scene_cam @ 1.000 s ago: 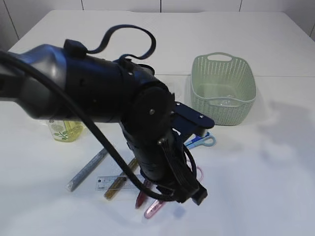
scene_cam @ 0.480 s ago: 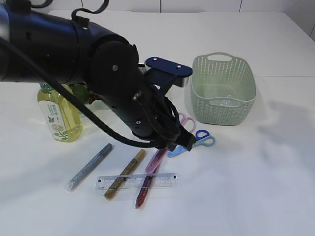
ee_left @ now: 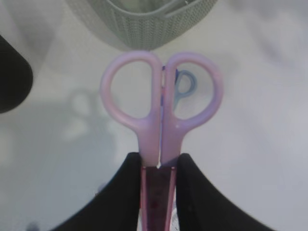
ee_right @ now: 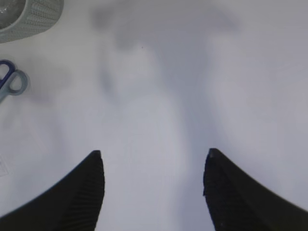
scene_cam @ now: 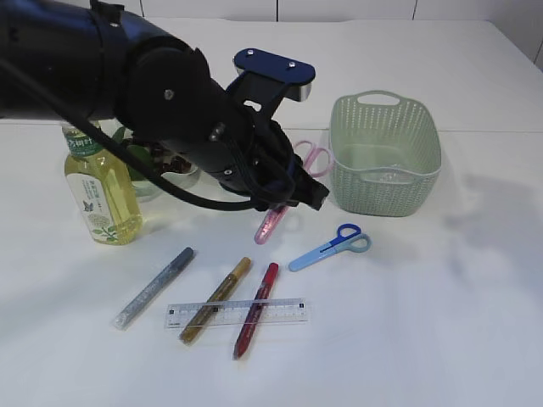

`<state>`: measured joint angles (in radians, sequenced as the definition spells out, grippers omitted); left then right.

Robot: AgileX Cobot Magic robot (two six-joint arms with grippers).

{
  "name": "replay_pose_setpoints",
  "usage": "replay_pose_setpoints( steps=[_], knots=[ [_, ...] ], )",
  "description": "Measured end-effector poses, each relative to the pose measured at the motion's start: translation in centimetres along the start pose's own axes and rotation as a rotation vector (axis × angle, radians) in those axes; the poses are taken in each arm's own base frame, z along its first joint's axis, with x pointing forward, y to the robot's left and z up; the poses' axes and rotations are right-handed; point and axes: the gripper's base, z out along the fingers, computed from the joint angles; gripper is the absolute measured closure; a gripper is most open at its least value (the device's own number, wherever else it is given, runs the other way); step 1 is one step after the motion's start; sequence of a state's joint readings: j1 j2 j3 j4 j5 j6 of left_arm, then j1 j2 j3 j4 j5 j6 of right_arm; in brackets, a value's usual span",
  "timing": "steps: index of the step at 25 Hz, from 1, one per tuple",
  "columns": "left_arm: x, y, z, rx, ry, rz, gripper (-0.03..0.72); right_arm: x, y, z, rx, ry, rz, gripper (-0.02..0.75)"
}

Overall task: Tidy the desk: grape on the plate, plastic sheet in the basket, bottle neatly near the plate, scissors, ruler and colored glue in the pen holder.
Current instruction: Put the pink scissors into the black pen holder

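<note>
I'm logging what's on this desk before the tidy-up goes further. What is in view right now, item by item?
Pink scissors: 1, pink handles, held off the table in the left gripper.
Blue scissors: 1, blue and light blue, flat on the table in front of the basket.
Basket: 1, pale green, back right of the table.
Glue pens: 3, silver, gold and red, lying side by side at the front.
Ruler: 1, clear, lying across the gold and red pens.
Bottle: 1, yellow liquid, green neck label, upright at left.
Plate: 1, clear, behind the arm, contents mostly hidden.
Table: 1, white.
Left gripper: 1, black, shut on the pink scissors.
Right gripper: 1, black, open over bare table.
</note>
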<state>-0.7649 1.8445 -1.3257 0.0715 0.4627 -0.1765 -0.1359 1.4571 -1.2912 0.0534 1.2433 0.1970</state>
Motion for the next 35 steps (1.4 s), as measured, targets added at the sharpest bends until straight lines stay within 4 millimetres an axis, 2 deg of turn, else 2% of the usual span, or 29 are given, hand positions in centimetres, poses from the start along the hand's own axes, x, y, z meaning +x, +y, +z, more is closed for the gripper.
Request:
replay_pose_setpoints(
  steps=[9, 19, 35],
  knots=[
    [-1.1, 3.0, 0.0, -0.036, -0.098, -0.05, 0.541, 0.0, 0.0, 0.0, 0.0, 0.0, 0.0, 0.231],
    [-2.9, 3.9, -0.4, -0.039, -0.297, -0.018, 0.541, 0.0, 0.0, 0.0, 0.0, 0.0, 0.0, 0.23],
    [-4.9, 9.9, -1.8, -0.115, -0.57, -0.091, 0.541, 0.0, 0.0, 0.0, 0.0, 0.0, 0.0, 0.231]
  ],
)
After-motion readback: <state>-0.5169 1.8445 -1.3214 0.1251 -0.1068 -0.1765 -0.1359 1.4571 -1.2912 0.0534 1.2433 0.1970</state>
